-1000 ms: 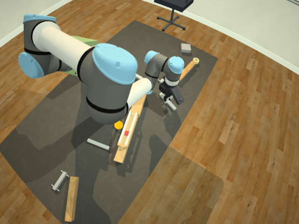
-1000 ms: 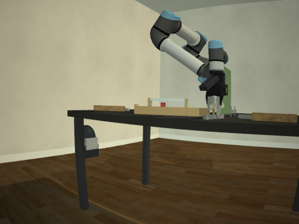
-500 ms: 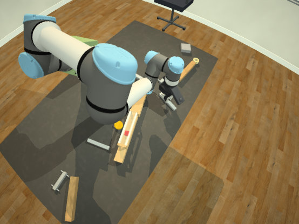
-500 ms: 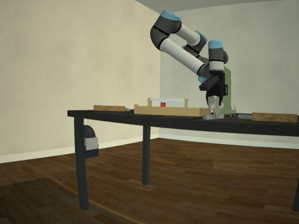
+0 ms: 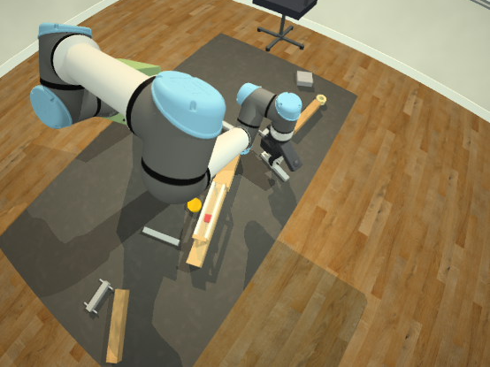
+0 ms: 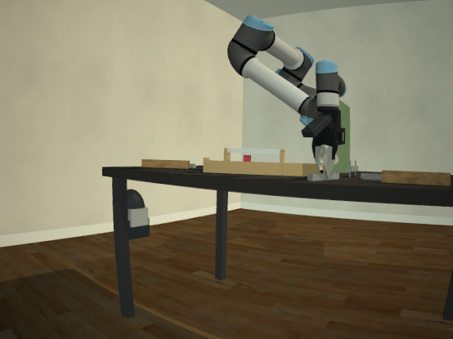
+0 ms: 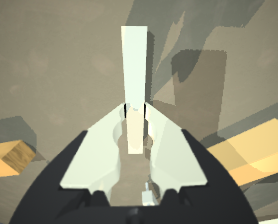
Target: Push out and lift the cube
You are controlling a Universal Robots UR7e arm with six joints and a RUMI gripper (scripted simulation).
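Note:
The red cube [image 5: 207, 218] [image 6: 247, 158] sits inside the clear-roofed channel [image 5: 200, 238] [image 6: 282, 156], nearer its short-ledge end. A raised lip [image 6: 206, 158] stands at the left end in the exterior view. The longer ledge [image 5: 226, 176] [image 6: 300, 169] lies at the other end. My gripper [image 5: 273, 164] [image 6: 324, 176] [image 7: 135, 104] points down beside the longer ledge, shut on a plain pale grey bar [image 5: 282, 175] [image 6: 314, 177] [image 7: 134, 65]. One fingertip is on each side of the bar, which lies low at the table top.
A yellow round object [image 5: 195, 205] and another grey bar [image 5: 160, 236] lie beside the channel. A pegged grey bar [image 5: 97, 296] and a wooden block [image 5: 118, 325] lie at the lower left. A wooden piece with a ringed end [image 5: 321, 99] and a grey block [image 5: 304, 79] lie beyond the gripper.

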